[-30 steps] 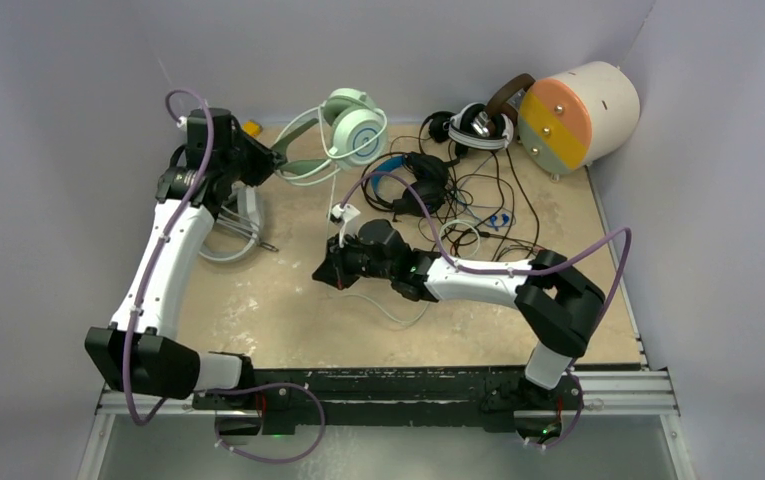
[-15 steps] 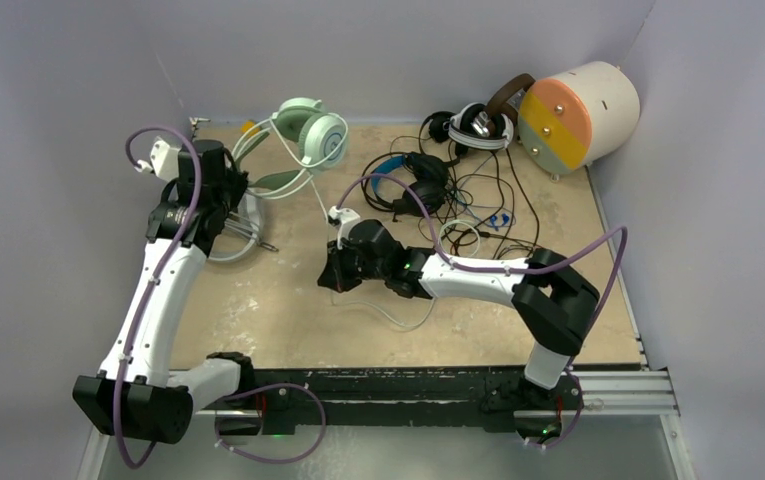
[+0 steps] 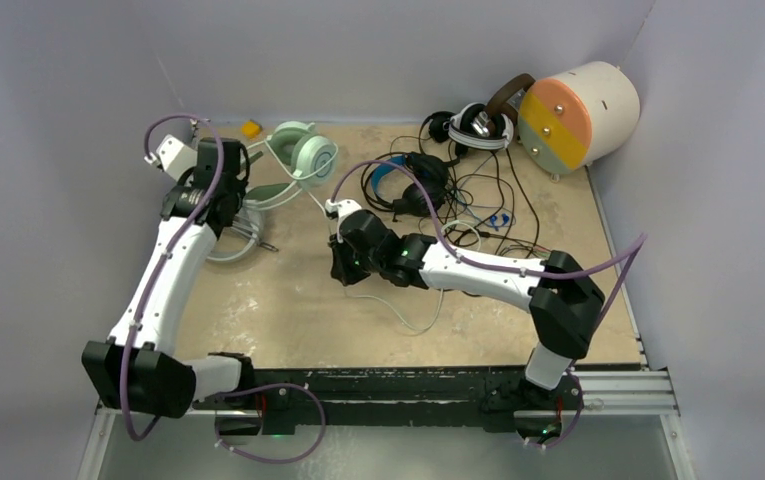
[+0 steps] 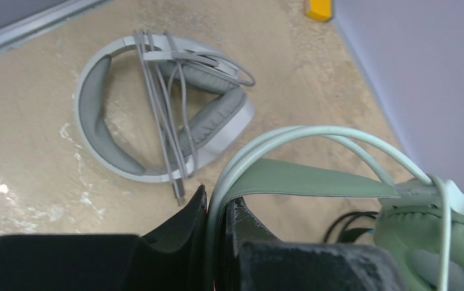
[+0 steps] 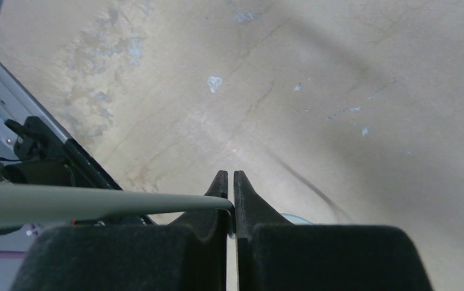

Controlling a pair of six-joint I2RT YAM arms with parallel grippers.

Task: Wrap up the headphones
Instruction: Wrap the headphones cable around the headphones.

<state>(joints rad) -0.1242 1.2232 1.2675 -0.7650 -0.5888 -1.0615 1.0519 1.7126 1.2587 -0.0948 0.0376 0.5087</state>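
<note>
My left gripper [image 3: 242, 181] is shut on the headband of the mint-green headphones [image 3: 304, 156] and holds them at the far left. In the left wrist view the fingers [image 4: 188, 225] pinch the pale band wires [image 4: 259, 145], and the green ear cup [image 4: 420, 242] is at the right. My right gripper [image 3: 339, 268] is shut on the mint cable [image 5: 90, 203] at mid-table. The slack of that cable [image 3: 413, 315] loops on the table. The white-grey headphones [image 4: 156, 121] lie flat with their cable wound across them.
A black headset with a blue band [image 3: 410, 181], a black-and-white one [image 3: 479, 125] and a brown band [image 3: 506, 95] lie in tangled cables at the far right. A cream cylinder [image 3: 580, 112] stands in the far right corner. A yellow block [image 3: 250, 128] sits by the back wall.
My left arm has carried the mint-green headphones leftward and a little nearer. My right gripper, shut on the cable, has shifted slightly to the right.
</note>
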